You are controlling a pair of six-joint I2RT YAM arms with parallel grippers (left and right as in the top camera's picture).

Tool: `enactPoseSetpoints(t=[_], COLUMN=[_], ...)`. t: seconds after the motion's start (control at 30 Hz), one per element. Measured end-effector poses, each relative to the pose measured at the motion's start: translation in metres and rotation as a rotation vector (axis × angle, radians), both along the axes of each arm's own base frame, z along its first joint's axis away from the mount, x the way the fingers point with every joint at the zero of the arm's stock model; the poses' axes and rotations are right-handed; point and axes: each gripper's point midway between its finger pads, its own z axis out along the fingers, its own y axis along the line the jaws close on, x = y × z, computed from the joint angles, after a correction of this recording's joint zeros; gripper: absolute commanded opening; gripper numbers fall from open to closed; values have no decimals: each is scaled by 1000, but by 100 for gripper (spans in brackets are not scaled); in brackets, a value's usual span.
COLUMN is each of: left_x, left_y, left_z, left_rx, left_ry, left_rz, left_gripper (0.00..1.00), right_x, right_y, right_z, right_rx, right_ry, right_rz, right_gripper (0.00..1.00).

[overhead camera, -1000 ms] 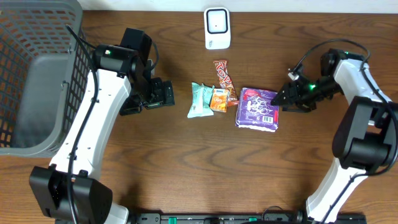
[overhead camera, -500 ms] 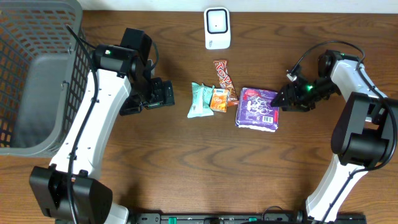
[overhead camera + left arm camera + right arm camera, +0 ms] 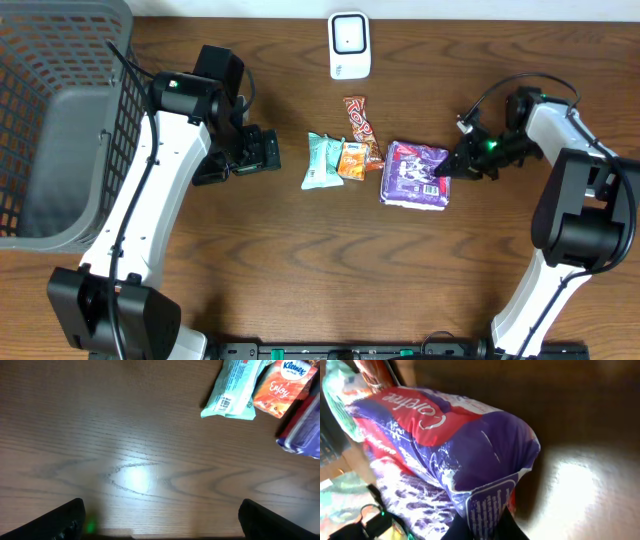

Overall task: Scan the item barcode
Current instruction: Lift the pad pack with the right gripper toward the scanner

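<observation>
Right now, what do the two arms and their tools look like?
The left arm and right arm have white shells with black joints. The left tool and right tool are black. A thin black cable loops over the right wrist, beside a small green light.

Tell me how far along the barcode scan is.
Early. Done: the right gripper is shut on the edge of the pack. In hand: the pack lies on the table, not yet lifted. Left: carry it to the scanner and scan it. The left gripper is open, empty.
</observation>
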Motion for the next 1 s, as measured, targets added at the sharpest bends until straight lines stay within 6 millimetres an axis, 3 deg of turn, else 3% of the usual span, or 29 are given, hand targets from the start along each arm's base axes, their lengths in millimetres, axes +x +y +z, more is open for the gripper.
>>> enactPoseSetpoints(t=[0.17, 0.3, 0.43, 0.57, 0.67, 0.8, 0.9, 1.0], left_x=[0, 0, 0, 0, 0, 0, 0, 0], left_y=[0, 0, 0, 0, 0, 0, 0, 0], left_z=[0, 0, 0, 0, 0, 0, 0, 0], left_rx=[0, 0, 0, 0, 0, 0, 0, 0], left_ry=[0, 0, 0, 0, 0, 0, 0, 0], left_rz=[0, 0, 0, 0, 0, 0, 0, 0], left_gripper=[98, 98, 98, 98, 98, 98, 98, 98], right_x=[19, 32, 32, 24, 34, 49, 58, 58], right_y=[-26, -58, -85, -99, -91, -65, -40, -17], right_z=[26, 51, 78, 98, 111, 113, 102, 77], right_rx=[-213, -517, -890, -1188, -1329, -1350, -1334, -1312], right_ry=[22, 30, 50, 49, -37, -144, -211, -248], right_rz=[-11, -51, -109, -148, -176, -197, -192, -163], right_gripper=[1, 1, 1, 1, 1, 1, 1, 7])
